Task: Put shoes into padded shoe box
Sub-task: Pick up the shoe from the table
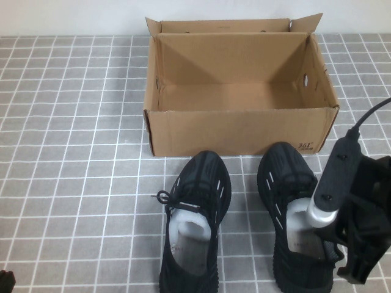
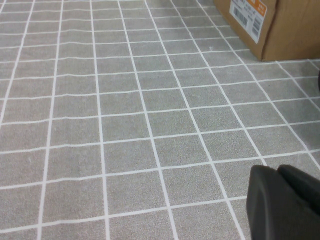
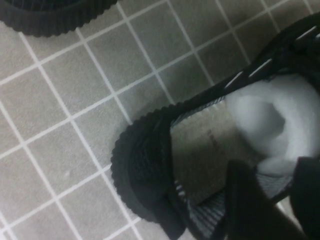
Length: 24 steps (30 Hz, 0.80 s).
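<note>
The open brown shoe box (image 1: 238, 131) stands at the back centre, with nothing visible inside. Two black sneakers stand in front of it, toes toward the box: the left shoe (image 1: 195, 213) and the right shoe (image 1: 287, 177). My right gripper (image 1: 324, 235) hangs over the right shoe's heel end. In the right wrist view it (image 3: 277, 180) is open and straddles the shoe's (image 3: 150, 165) side wall, one finger inside the opening and one outside. White stuffing (image 3: 265, 120) fills the shoe's front part. My left gripper (image 2: 278, 172) is shut and empty, low at the table's near left corner (image 1: 5, 282).
The grey tiled table (image 1: 73, 152) stretches wide to the left of the shoes. The box's end wall with an orange label (image 2: 248, 12) shows in the left wrist view. The left shoe's sole (image 3: 50, 17) shows in the right wrist view.
</note>
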Motion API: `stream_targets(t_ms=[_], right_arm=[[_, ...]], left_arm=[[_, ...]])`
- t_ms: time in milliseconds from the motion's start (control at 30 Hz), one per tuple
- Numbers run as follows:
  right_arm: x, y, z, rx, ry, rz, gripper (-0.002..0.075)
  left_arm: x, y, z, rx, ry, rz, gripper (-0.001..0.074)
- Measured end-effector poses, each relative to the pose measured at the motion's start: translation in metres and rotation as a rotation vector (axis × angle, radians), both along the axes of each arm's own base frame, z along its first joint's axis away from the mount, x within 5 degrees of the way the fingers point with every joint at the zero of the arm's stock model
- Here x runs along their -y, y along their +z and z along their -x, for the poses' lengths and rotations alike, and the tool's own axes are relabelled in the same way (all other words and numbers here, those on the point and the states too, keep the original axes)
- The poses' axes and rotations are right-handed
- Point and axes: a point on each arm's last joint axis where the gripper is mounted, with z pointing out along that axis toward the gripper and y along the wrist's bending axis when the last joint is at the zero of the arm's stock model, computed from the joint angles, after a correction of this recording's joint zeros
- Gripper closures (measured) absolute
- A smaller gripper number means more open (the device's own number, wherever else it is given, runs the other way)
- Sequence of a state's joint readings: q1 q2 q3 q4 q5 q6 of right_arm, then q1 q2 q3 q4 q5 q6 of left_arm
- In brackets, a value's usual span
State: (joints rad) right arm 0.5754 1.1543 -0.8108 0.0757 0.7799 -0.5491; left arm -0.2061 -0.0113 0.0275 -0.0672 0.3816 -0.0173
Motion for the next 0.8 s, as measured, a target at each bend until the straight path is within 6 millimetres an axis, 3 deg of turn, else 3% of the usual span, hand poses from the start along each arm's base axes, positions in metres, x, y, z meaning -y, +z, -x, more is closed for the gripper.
stream_targets(t_ms=[333,800], right_arm=[[-0.002,0.001,-0.003,0.053,0.043,0.003,0.0365],[-0.009,-0.016,-0.023,0.087,0.08,0.09,0.0351]], left_arm=[[0.0,0.0,0.0,0.0,0.0,0.0,0.0739],[0.0,0.0,0.0,0.0,0.0,0.0,0.0739]])
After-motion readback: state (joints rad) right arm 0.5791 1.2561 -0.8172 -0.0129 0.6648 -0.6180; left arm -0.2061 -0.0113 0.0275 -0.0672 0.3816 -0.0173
